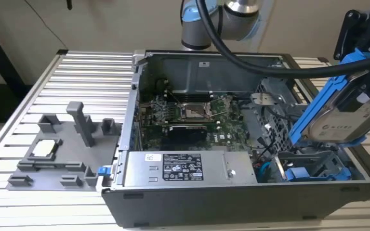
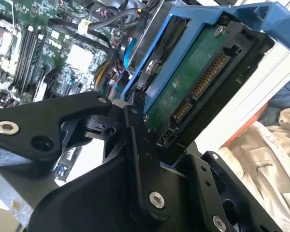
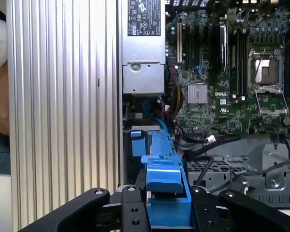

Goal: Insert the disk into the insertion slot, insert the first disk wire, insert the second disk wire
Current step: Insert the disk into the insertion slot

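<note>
The fingers (image 3: 131, 212) of the gripper (image 3: 166, 215) are pressed against the blue carrier frame (image 3: 166, 179) from both sides, and the disk (image 1: 342, 113) is pinched at one end. It is held tilted in the air above the insertion slot (image 1: 313, 166), at the exterior view's right of the computer case (image 1: 236, 202). If an edge is caught on the slot's rim, the disk could be levered askew in the grasp. Loose cables (image 3: 217, 140) lying near the slot could be snagged or trapped beneath it.

The ribbed aluminium worktop (image 1: 82, 77) carries two items — an open computer case (image 1: 236, 204) and, just beside it toward the edge at the exterior view's left, a grey plastic fixture (image 1: 56, 168).
</note>
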Robot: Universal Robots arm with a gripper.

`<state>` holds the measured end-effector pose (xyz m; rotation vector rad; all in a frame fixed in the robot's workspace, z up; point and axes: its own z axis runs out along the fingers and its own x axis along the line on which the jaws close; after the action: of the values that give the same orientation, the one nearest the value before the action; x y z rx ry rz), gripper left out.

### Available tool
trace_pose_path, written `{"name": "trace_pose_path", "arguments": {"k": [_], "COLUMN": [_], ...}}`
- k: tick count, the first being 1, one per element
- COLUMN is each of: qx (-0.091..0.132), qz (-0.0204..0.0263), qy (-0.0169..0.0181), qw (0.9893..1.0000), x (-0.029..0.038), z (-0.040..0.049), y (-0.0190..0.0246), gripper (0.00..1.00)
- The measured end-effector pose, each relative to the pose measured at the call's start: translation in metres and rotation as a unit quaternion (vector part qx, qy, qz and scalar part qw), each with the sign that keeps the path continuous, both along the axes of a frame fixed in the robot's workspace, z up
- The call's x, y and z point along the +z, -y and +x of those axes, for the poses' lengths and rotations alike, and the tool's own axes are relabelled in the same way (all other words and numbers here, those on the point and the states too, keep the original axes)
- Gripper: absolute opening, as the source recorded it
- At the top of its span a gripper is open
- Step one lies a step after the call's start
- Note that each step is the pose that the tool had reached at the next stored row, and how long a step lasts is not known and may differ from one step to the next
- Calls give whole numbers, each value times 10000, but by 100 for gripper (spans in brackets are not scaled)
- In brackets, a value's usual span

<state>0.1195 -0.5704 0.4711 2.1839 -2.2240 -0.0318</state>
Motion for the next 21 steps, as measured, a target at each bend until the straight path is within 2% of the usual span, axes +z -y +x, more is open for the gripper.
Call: {"name": "trace_pose_path", "arguments": {"k": [16,21], "qx": [0,0], "qz": [0,0], "qy": [39,41], "qw": [10000,10000], "x": [-280,-335], "z": [0,0], "y": [2,2], "gripper": [33,33]}}
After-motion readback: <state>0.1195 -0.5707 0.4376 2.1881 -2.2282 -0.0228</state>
